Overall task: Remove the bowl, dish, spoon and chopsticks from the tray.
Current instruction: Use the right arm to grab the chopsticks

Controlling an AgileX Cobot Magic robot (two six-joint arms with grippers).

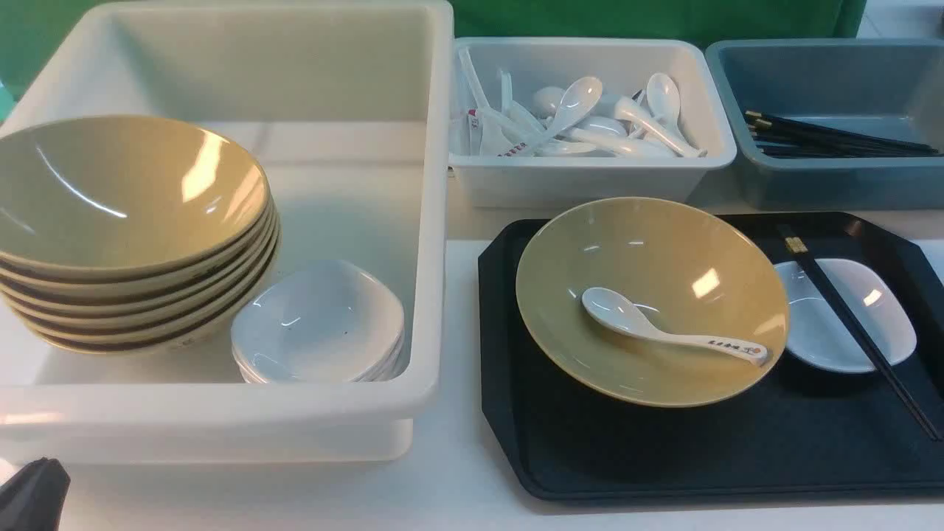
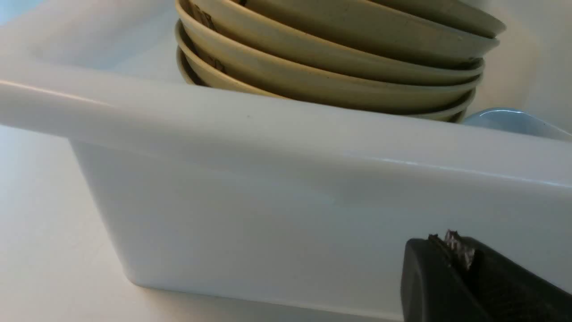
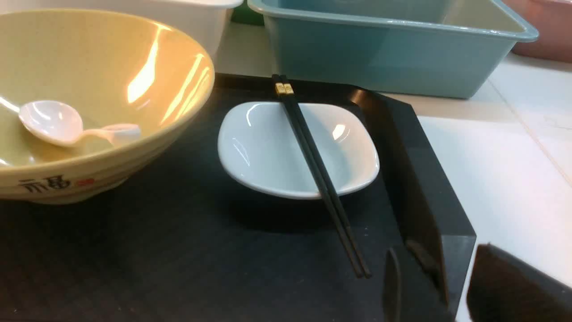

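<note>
nothing cleared yet: white ceramic soup spoon (image 1: pixel 616 308) is lying in the wide glossy mustard-tan bowl (image 1: pixel 664 243), and the pair of long thin black chopsticks (image 1: pixel 848 317) is bridging the small white squarish dish (image 1: pixel 826 339), all on the large black rectangular plastic tray (image 1: pixel 634 457). right gripper (image 3: pixel 447 290) is hovering part-open and empty by the thin tips at the tray's near right corner; left gripper (image 2: pixel 453 250) is sitting closed and empty beside the big white plastic bin (image 2: pixel 268 201). likely going for the chopsticks first: be pinching both sticks together where they're sloping clear off the dish rim, lifting level.

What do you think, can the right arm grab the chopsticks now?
Probably yes. The chopsticks lie bare across the dish, nothing on top, and the right gripper hangs open close to their thin ends by the corner of the tray.
</note>
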